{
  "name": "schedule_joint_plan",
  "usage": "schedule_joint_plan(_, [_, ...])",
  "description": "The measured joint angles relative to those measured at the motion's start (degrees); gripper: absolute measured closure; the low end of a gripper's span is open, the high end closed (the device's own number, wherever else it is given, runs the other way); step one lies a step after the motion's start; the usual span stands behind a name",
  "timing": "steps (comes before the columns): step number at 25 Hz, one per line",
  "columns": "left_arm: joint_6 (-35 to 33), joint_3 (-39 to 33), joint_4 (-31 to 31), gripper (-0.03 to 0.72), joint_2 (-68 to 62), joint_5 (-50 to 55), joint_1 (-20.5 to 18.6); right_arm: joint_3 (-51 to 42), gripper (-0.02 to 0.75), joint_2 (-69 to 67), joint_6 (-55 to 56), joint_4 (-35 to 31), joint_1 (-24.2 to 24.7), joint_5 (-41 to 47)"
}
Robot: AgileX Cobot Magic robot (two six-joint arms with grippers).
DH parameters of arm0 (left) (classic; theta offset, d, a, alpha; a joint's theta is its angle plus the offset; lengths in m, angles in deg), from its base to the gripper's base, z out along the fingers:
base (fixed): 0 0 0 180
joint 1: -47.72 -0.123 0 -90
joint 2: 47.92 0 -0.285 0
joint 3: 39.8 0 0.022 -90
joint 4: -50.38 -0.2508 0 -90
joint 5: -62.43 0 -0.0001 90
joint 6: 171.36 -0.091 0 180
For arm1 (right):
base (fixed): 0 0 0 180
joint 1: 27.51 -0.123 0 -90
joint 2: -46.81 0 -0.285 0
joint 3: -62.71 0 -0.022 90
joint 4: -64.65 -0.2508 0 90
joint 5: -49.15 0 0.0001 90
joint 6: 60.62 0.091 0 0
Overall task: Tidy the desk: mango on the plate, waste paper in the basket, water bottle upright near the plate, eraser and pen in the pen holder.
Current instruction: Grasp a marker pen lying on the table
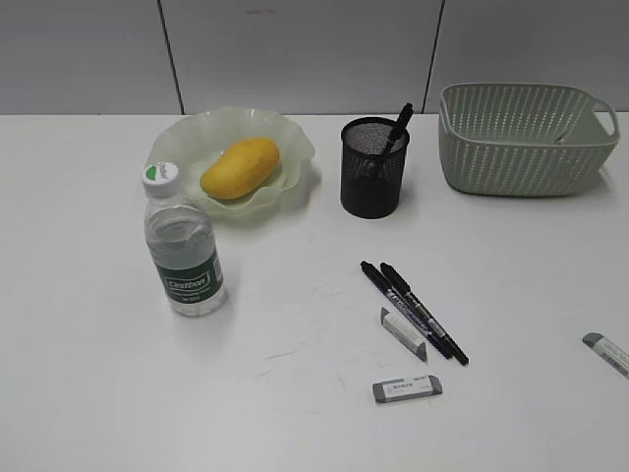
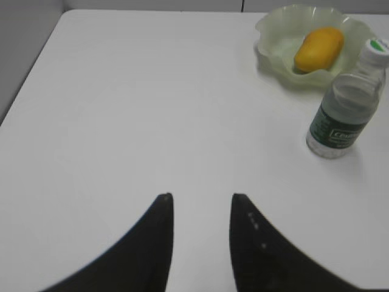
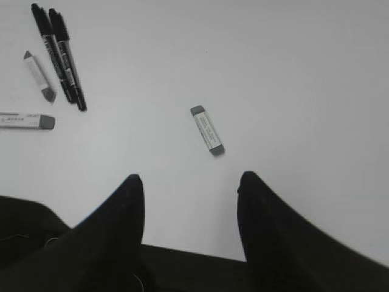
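We saw small white-grey rectangular eraser [image 3: 208,129] lying on plain white desk [image 3: 292,73], 12 o'clock off right gripper [image 3: 189,185], jaws apart, empty. Left gripper [image 2: 200,204] also apart, empty. Eraser looked light, grippy; we'd pinch across narrow sides.

Mango [image 1: 240,167] in plate [image 1: 187,143] far left, bottle [image 1: 183,248] upright just near of it, pen holder [image 1: 373,167] right of plate, basket [image 1: 526,138] far right, two pens [image 1: 413,311] and erasers [image 1: 406,389] near centre.
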Motion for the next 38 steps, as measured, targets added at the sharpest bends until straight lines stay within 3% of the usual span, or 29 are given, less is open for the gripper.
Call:
schedule_joint_plan(6, [-4.90, 1.44, 2.11, 0.452, -11.88, -3.72, 0.00, -6.54, 0.335, 22.54, -6.37, -5.40, 0.00, 1.61])
schedule_joint_plan(14, [-19.69, 11.33, 14.34, 0.452, -33.53, -17.06, 1.13, -9.17, 0.335, 35.16, -8.16, -5.76, 0.00, 1.32])
schedule_joint_plan(17, [-22.74, 18.37, 16.14, 0.452, -46.45, -18.51, 5.13, -9.55, 0.336, 35.23, -8.20, -5.80, 0.00, 1.36])
schedule_joint_plan(20, [-23.07, 26.44, 14.97, 0.452, -56.22, -19.43, 13.35, -9.61, 0.336, 35.23, -8.20, -5.80, 0.00, 1.36])
schedule_joint_plan(23, [-19.43, 33.42, 11.79, 0.453, -66.25, -21.03, 24.91, -9.61, 0.336, 35.23, -8.28, -5.80, 0.00, 1.36])
schedule_joint_plan(25, [-13.59, 37.22, 8.55, 0.453, -73.13, -21.76, 31.80, -9.61, 0.336, 35.23, -8.28, -5.80, 0.00, 1.36])
schedule_joint_plan(28, [-4.84, 42.25, 5.68, 0.448, -83.83, -22.33, 39.10, -9.61, 0.336, 35.23, -8.28, -5.80, 0.00, 1.36])
schedule_joint_plan(31, [0.60, 46.43, 6.60, 0.441, -92.46, -23.77, 41.86, -9.61, 0.336, 35.23, -8.28, -5.80, 0.00, 1.36])
schedule_joint_plan(38, [5.40, 55.06, 13.57, 0.348, -108.74, -25.71, 42.13, -9.61, 0.336, 35.23, -8.33, -5.80, 0.00, 1.36])
